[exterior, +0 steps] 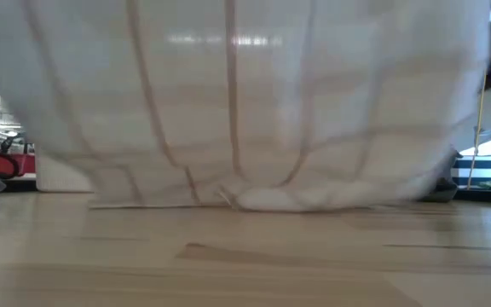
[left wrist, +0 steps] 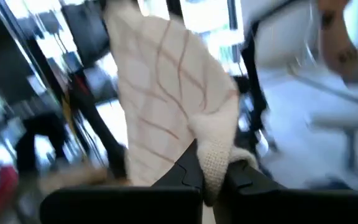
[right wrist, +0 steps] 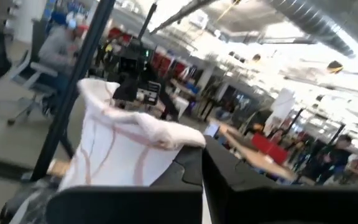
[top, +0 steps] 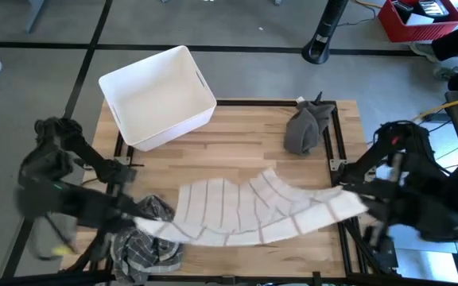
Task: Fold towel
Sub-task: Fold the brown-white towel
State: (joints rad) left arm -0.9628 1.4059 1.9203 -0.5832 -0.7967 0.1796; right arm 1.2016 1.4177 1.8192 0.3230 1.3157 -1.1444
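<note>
A white towel with thin brown grid lines (top: 253, 210) is stretched across the near half of the table between my two grippers. My left gripper (top: 139, 211) is at its left end and my right gripper (top: 356, 200) at its right end, each shut on the towel. In the low view the towel (exterior: 237, 94) hangs like a curtain, and its lowest part (exterior: 258, 199) touches the tabletop. The left wrist view shows the towel (left wrist: 166, 93) rising beyond my left gripper (left wrist: 213, 171). The right wrist view shows it (right wrist: 117, 143) bunched beside my right gripper (right wrist: 202, 158). My left gripper pinches the towel's left end between its two fingers, at a thick hemmed edge or corner (left wrist: 215, 146). The cloth spreads away from the fingers toward the other arm. My right gripper pinches the towel's right end, at a bunched fold (right wrist: 169, 138) next to its fingers. The cloth between the grippers sags in the middle onto the table.
A white plastic bin (top: 157, 95) stands at the far left corner of the table. A crumpled grey cloth (top: 304, 127) lies far right. A pile of dark plaid cloth (top: 145, 242) sits at the near left, beside my left gripper. Bare wood lies between bin and towel.
</note>
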